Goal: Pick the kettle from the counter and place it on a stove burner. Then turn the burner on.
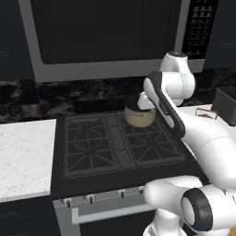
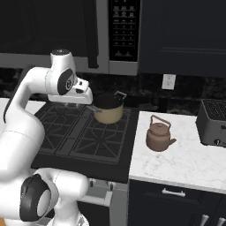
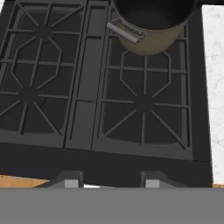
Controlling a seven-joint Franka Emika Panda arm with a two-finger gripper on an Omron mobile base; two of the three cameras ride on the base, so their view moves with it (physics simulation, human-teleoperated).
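The copper-pink kettle (image 2: 159,135) stands upright on the white counter (image 2: 187,164) just right of the stove; its handle (image 1: 206,113) peeks over my arm in the left base view. My gripper (image 3: 111,181) hovers over the front of the black cooktop, pointing down, well left of the kettle. Its fingertips (image 3: 70,180) stand apart with nothing between them, so it is open. The front-left stove burner (image 1: 87,156) (image 3: 28,94) is bare, its grate uncovered.
A tan saucepan (image 2: 108,110) (image 3: 151,26) with a dark rim sits on the back-right burner. A dark toaster (image 2: 214,122) stands on the counter at far right. Stove knobs (image 1: 92,198) line the front panel. More white counter (image 1: 25,156) lies left of the stove.
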